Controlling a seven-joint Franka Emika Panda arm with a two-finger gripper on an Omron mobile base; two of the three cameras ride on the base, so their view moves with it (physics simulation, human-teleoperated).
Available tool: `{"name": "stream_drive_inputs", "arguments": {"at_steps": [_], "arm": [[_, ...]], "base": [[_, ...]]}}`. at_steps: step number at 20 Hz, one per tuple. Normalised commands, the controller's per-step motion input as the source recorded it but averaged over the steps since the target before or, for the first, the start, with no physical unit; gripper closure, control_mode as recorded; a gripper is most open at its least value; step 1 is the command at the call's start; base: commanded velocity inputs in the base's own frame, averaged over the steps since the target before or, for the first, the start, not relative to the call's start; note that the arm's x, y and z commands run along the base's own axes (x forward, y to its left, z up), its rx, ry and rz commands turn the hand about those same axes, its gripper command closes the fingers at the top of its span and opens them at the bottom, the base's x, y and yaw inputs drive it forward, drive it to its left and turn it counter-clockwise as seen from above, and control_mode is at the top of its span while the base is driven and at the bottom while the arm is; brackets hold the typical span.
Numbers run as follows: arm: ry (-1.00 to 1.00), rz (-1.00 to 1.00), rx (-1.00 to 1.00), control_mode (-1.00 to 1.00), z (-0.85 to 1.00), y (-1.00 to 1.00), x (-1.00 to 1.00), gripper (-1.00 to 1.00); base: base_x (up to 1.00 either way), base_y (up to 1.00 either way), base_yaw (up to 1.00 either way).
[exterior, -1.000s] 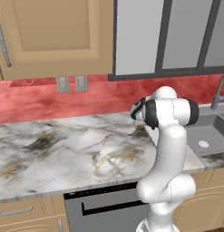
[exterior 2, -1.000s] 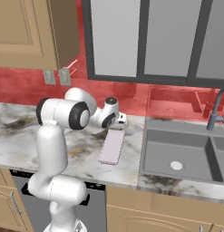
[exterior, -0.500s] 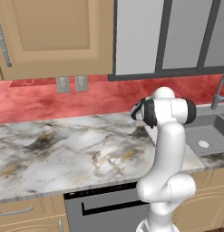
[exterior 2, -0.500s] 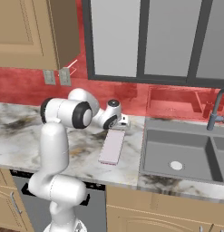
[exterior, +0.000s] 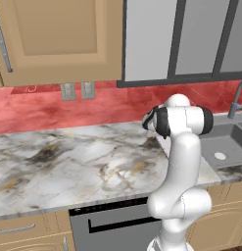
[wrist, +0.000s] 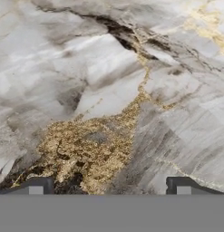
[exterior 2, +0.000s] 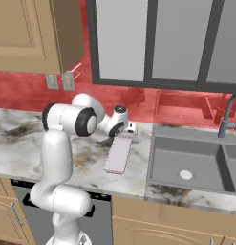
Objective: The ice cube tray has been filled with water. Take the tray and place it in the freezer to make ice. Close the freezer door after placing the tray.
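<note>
The ice cube tray [exterior 2: 118,154], a flat pale pink slab, lies on the marble counter [exterior 2: 24,131] just left of the sink. My gripper [exterior 2: 131,128] hangs low over the counter at the tray's far end, pointing down. In the hand view my gripper [wrist: 111,188] is open, its two dark fingertips [wrist: 40,185] standing wide apart over bare gold-veined marble with nothing between them. The arm bends over from the left of the tray. The freezer and the freezer door are out of view.
A grey sink [exterior 2: 186,162] with a faucet [exterior 2: 228,115] lies right of the tray. Red backsplash [exterior 2: 28,91] and wall cabinets [exterior 2: 28,33] stand behind the counter. A dishwasher front [exterior: 117,228] sits below the counter edge.
The hand has dipped a little lower and slightly right toward the far end of the tray. The tray has not moved.
</note>
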Motion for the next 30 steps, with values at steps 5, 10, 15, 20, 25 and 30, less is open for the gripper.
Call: {"name": "stream_drive_inputs", "arguments": {"at_steps": [5, 10, 15, 20, 25, 30], "arm": [[0.0, 0.03, 0.0, -1.0, -0.17, -0.05, -0.67, -1.0], [0.0, 0.01, 0.0, -1.0, -0.15, -0.15, -0.69, -1.0], [0.0, 0.0, 0.0, -1.0, -0.16, -0.27, -0.74, -1.0], [0.0, 0.0, 0.0, -1.0, -0.15, -0.24, -0.56, -1.0], [0.0, 0.0, 0.0, -1.0, -0.14, -0.22, -0.47, -1.0], [0.0, 0.0, 0.0, -1.0, -0.15, -0.28, -0.41, -1.0]], "base": [[0.0, 0.0, 0.0], [0.0, 0.0, 0.0], [0.0, 0.0, 0.0], [0.0, 0.0, 0.0], [0.0, 0.0, 0.0], [0.0, 0.0, 0.0]]}}
